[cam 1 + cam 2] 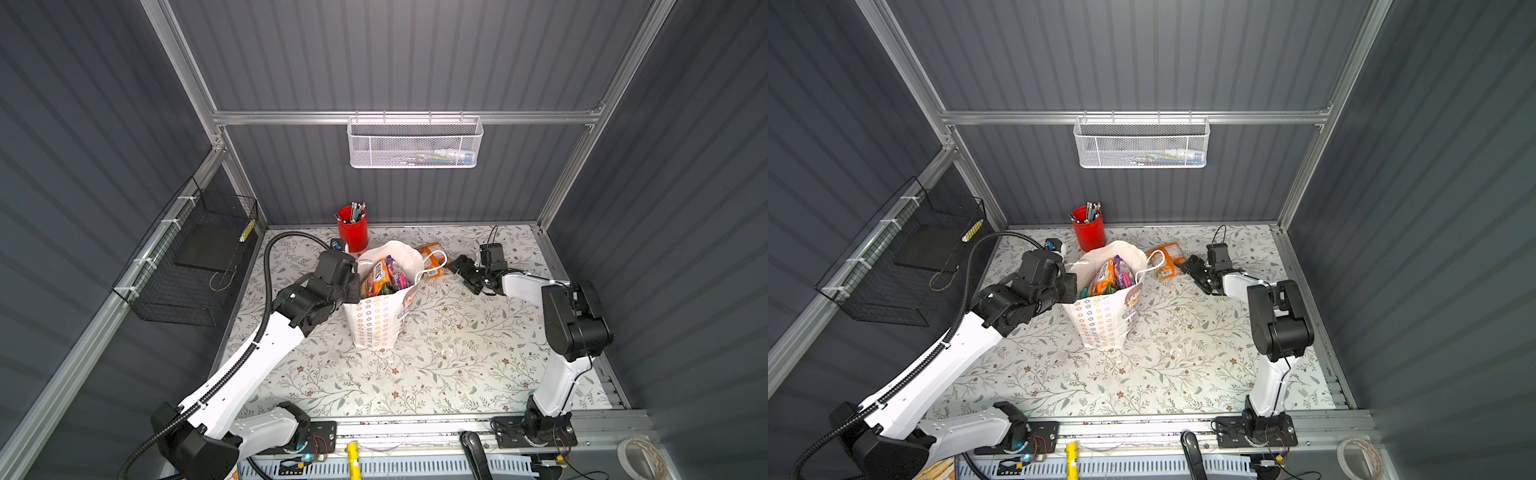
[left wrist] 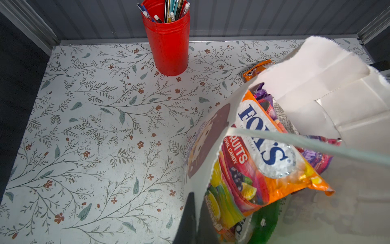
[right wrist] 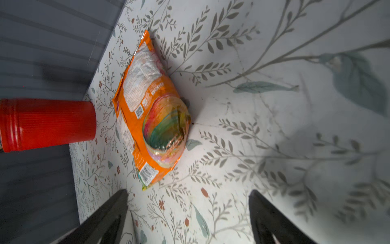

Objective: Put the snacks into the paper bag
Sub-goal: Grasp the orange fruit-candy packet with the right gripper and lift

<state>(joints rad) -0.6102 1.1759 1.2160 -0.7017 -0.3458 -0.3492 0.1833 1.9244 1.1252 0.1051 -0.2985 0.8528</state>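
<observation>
L gripper is clamped on the left rim of the tall white paper carrier bag, which stands upright mid-table. Glossy orange, purple & green candy packets fill its open mouth. The red cup of pens is behind it. Right of the bag, a flat orange snack packet lies on the floral tabletop. R gripper sits just short of it, fingers spread wide & empty.

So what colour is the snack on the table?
The packet is orange with rainbow swirls, clearest in the right wrist view.

The white paper bag is standing upright and open, holding orange, purple and green snack packets. One orange packet is lying flat on the bench just beside it.
</observation>
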